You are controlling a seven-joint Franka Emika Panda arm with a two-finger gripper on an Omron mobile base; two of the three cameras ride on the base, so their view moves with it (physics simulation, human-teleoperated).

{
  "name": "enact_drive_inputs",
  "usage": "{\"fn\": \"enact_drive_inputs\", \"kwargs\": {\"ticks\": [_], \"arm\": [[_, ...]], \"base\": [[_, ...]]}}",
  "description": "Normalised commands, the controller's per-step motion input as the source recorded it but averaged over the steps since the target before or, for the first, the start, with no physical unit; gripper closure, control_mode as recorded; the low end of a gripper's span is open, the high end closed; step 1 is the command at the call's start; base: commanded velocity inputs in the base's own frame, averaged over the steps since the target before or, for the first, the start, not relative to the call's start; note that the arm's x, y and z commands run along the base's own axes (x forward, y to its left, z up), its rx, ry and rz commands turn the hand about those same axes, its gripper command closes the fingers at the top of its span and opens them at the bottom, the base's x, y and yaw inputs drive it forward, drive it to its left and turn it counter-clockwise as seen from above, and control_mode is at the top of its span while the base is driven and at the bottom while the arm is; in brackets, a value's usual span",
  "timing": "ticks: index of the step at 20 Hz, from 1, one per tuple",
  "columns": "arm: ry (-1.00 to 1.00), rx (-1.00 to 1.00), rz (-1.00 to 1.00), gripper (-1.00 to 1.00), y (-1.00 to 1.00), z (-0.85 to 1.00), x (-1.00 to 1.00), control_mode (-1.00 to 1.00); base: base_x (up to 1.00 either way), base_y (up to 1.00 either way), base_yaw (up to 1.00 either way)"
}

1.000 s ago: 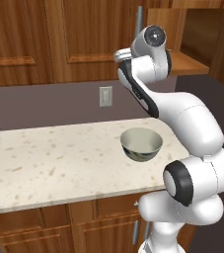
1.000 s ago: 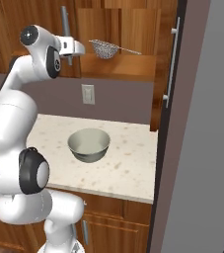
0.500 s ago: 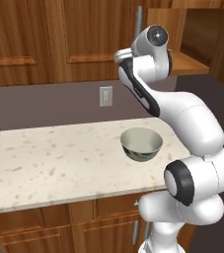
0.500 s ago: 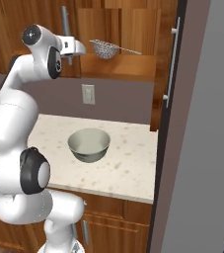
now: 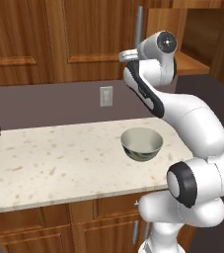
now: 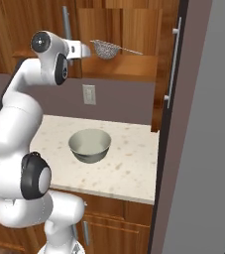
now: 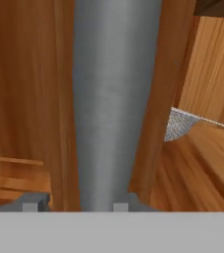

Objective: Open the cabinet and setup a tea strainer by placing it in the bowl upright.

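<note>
Sitting on the open cabinet (image 6: pixel 134 30) shelf, towards its back: tea strainer (image 6: pixel 105 48), probably light, stiff and slippery; best pinched at the mesh rim. Waiting on the counter's (image 5: pixel 44 163) right part, about midway between front and back: bowl (image 5: pixel 141 144). Hovering at the left door's handle (image 7: pixel 114 99): gripper (image 6: pixel 84 49), grip state impossible to tell. Barely shifting from earlier frames.

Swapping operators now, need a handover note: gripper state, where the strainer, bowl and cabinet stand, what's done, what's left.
Gripper: up at the left door's silver bar handle, fingers either side of it; grip not confirmed.
Cabinet: right door swung open, left door closed.
Tea strainer: on the cabinet's bottom board, untouched.
Bowl: upright and empty on the counter.
Done: right side opened.
Left: take the strainer and set it upright in the bowl.
</note>
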Motion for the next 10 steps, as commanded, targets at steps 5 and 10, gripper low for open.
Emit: {"fn": "enact_drive_inputs", "kwargs": {"ticks": [5, 10], "arm": [[-0.03, 0.14, -0.01, 1.0, -0.21, -0.03, 0.12, -1.0], [-0.01, 0.06, -0.04, 1.0, -0.07, 0.04, -0.36, -1.0]], "base": [[0.0, 0.0, 0.0], [0.0, 0.0, 0.0]]}}
